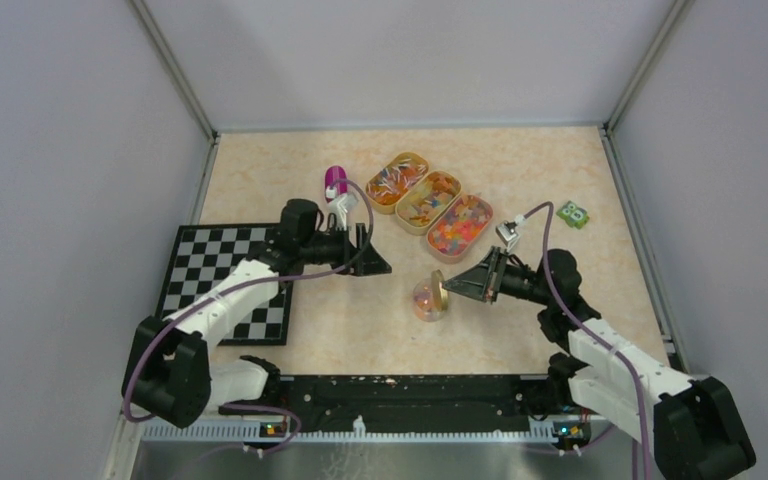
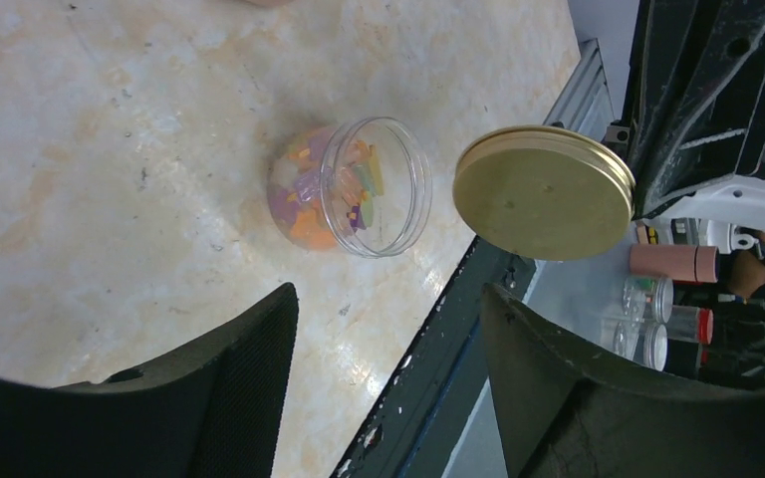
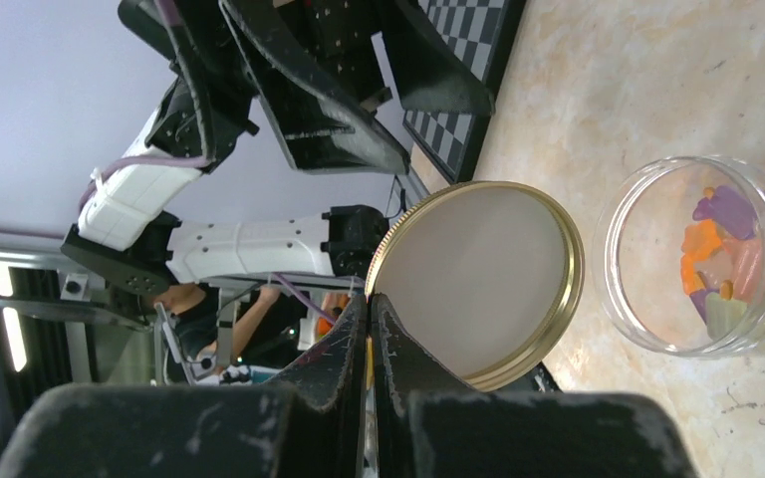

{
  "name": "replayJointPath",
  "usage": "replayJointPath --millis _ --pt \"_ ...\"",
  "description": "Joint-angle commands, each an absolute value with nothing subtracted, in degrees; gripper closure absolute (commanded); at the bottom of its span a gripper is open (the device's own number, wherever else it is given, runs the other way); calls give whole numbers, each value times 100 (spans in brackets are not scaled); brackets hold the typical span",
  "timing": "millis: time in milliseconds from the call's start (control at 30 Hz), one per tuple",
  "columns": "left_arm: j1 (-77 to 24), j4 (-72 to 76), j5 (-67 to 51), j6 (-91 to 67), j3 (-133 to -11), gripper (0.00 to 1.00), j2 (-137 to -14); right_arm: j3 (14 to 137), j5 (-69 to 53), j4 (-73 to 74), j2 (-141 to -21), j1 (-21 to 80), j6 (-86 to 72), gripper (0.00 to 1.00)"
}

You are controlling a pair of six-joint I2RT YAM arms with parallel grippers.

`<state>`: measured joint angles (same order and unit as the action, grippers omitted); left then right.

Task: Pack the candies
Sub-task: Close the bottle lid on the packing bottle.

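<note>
A clear jar (image 1: 425, 299) stands open on the table with a few orange, purple and pink candies (image 2: 304, 204) in it. It also shows in the right wrist view (image 3: 697, 254). My right gripper (image 1: 452, 287) is shut on the rim of the jar's gold lid (image 3: 478, 279) and holds it just beside the jar's mouth, above the table. The lid also shows in the left wrist view (image 2: 543, 194). My left gripper (image 1: 375, 264) is open and empty, to the left of the jar; its fingertips (image 2: 269, 319) are apart. Three oval trays (image 1: 428, 200) hold heaps of mixed candies.
A purple scoop (image 1: 335, 182) lies left of the trays. A small green block (image 1: 573, 214) sits at the right. A chessboard mat (image 1: 210, 270) lies under the left arm. The black front rail (image 1: 410, 395) runs along the near edge.
</note>
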<state>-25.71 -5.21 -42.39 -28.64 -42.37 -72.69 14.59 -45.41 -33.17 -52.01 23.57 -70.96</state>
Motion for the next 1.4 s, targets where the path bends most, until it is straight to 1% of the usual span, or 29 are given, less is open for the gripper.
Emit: replayJointPath --millis 0,100,233,400,500,700,967,1033,1367 --pt "-2836 337 -4113 -3231 -4125 30 -7377 1339 -4258 -4077 -5422 2428 -7271 100" --pt "-3160 752 -3880 -3540 -3932 35 -7448 1283 -4185 -4178 -5606 2427 -7174 100" --pt "-3434 894 -3696 -3634 -3891 36 -7729 1283 -4050 -4067 -5906 2422 -6911 100" --pt "-3601 1265 -3589 -3843 -3665 39 -7980 1155 -3977 -4436 -6373 2418 -6786 100" --pt "-3687 1365 -3529 -3911 -3616 40 -8103 1177 -3930 -4176 -6483 2387 -6553 100" --pt "-3828 1539 -3540 -3994 -3605 40 -8313 1128 -3885 -3730 -6517 2263 -6200 99" --pt "-3875 1569 -3468 -3980 -3670 41 -8465 1399 -3554 -2281 -6078 2190 -5447 87" --pt "-3884 1565 -3478 -3965 -3688 43 -8509 1418 -3434 -2030 -5980 2180 -5309 86" --pt "-3898 1336 -3366 -3777 -3806 44 -8542 1482 -3361 -1828 -5959 2171 -5097 85"
